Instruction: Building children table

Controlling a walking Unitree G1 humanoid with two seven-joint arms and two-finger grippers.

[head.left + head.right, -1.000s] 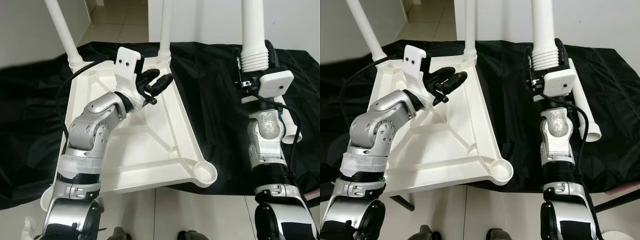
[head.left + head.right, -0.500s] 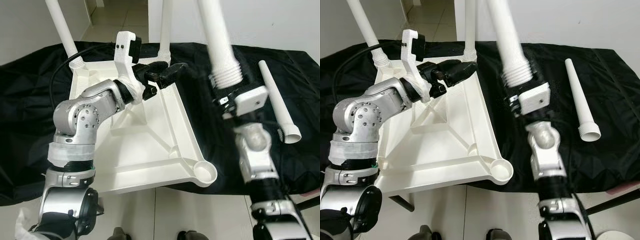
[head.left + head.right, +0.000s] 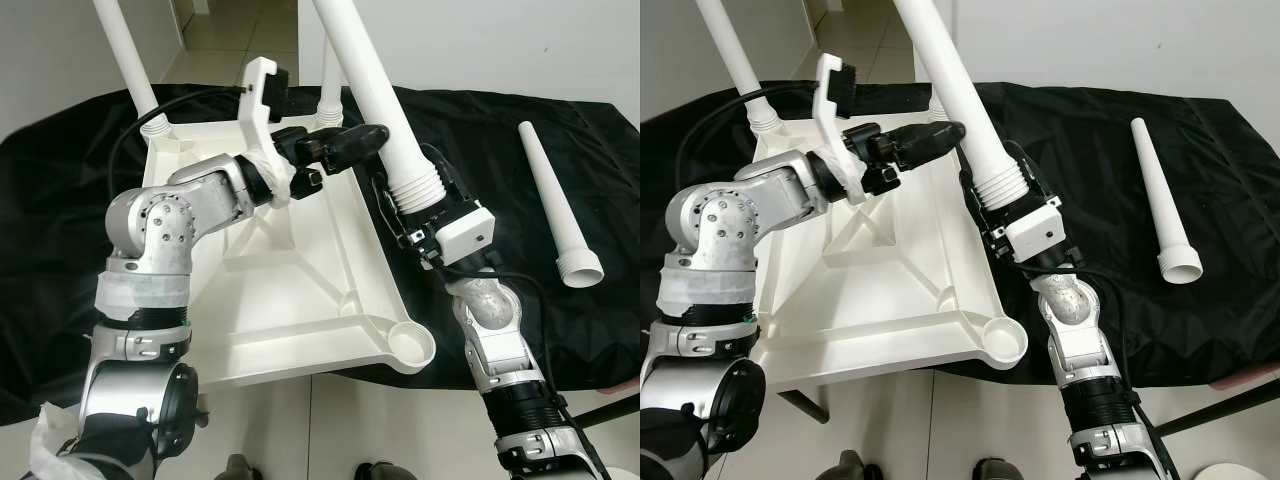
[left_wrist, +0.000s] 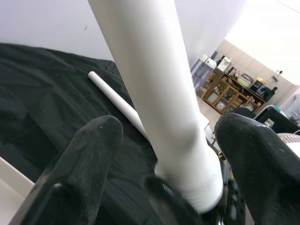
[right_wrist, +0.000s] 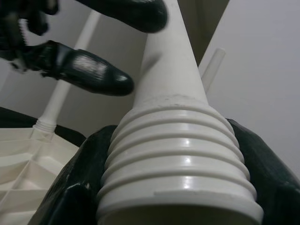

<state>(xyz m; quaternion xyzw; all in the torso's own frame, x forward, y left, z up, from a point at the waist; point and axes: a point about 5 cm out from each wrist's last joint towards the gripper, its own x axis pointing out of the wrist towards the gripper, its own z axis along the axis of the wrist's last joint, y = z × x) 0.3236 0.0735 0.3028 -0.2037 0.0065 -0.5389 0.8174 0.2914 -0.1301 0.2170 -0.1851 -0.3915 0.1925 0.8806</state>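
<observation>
Right gripper point(image 3: 415, 205) clamped on threaded table leg point(image 3: 375, 100) mid-frame, tilted for the tabletop's point(image 3: 300, 290) empty corner socket point(image 3: 408, 343). Left gripper point(image 4: 164, 140) fingers wide, nearing the shaft to steady it.

White table top point(image 3: 300, 290), turned over, on a black cloth point(image 3: 470, 130). White legs point(image 3: 125, 55) standing up from it, plain, no pattern. One more white leg point(image 3: 375, 100) with ridged rings at its thick end, held in black fingers point(image 5: 89, 183). Another white leg point(image 3: 555, 205) lying on the cloth. Silver arms point(image 3: 170, 225) with black cables. Pale tiles on the floor point(image 3: 330, 420). White wall point(image 3: 480, 40) behind.
</observation>
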